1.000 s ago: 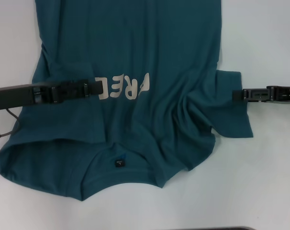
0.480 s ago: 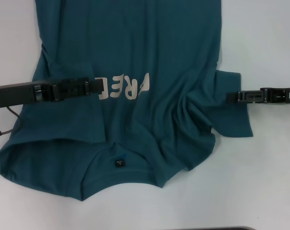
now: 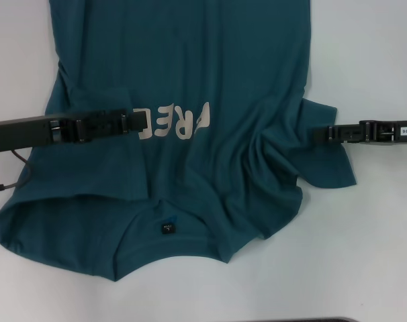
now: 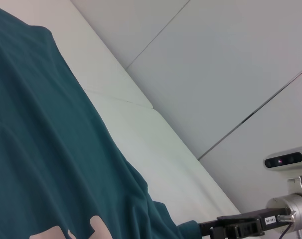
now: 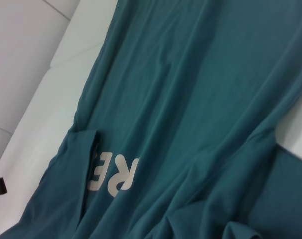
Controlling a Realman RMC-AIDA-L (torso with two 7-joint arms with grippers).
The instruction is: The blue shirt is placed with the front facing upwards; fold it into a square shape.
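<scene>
White tabletop (image 3: 378, 255) under everything, and the blue shirt (image 3: 210, 74) lies spread on it, collar toward the near edge, hem cut off past the far edge of the head view. Left gripper (image 3: 138, 121) sits over the folded-in sleeve, covering the first letter of the chest print (image 3: 180, 123); can't tell its finger gap. Right gripper (image 3: 322, 133) is over the other sleeve by the right edge, grip just as unclear.
</scene>
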